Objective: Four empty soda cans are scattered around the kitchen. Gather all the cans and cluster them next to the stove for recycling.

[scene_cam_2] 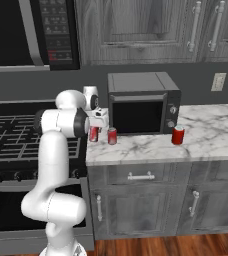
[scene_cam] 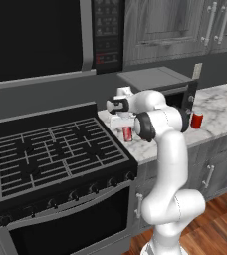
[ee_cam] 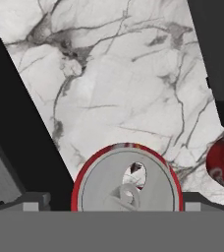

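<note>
Wide black gas stove (scene_cam: 56, 149) with grates: just beside the fingers' work spot. White marble table (scene_cam_2: 211, 130): beneath the fingers. Small red cylindrical soda can, silver top (ee_cam: 127, 184): upright, long axis vertical, directly under the spread fingers (ee_cam: 27, 202), unheld; probably light, thin-walled, dentable, slippery; grip mid-body across its width. Second can (scene_cam_2: 112, 135) beside; third (scene_cam_2: 178, 135) well apart.

Grey wood-grain upper cabinets (scene_cam_2: 151, 30) with bar handles hang above a white marble counter (scene_cam_2: 211, 132). Matching grey lower cabinets (scene_cam_2: 141, 200) stand on a reddish wood floor (scene_cam_2: 186, 247). A wall outlet (scene_cam_2: 218, 81) is set into the dark grey backsplash (scene_cam: 36, 99).
</note>
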You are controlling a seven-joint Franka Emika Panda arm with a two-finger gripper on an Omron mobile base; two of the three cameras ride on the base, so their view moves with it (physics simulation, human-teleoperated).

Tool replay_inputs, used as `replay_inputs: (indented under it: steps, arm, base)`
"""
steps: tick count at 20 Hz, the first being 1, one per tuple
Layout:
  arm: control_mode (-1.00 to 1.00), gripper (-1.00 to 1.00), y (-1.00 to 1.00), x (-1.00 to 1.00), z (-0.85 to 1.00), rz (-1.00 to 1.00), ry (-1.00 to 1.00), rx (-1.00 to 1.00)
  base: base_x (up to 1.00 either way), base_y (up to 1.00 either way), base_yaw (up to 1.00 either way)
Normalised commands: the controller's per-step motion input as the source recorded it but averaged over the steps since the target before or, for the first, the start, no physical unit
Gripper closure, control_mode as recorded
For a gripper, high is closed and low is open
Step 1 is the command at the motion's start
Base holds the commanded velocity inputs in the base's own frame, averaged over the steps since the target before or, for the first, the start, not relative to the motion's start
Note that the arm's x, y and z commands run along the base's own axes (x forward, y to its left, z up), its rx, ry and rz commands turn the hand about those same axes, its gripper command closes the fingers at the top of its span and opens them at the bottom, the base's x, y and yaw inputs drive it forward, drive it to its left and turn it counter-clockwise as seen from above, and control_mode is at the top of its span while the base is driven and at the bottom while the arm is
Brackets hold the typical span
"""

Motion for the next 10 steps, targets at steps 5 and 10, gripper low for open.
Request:
replay_inputs:
  steps: [5,10]
  arm:
    - [-1.0,-1.0,0.0,-0.29,-0.27,-0.06,-0.03,0.0]
    - [-1.0,-1.0,-0.01,-0.29,-0.27,-0.07,-0.1,0.0]
  base:
    - [0.0,0.0,0.0]
    - [0.0,0.0,0.0]
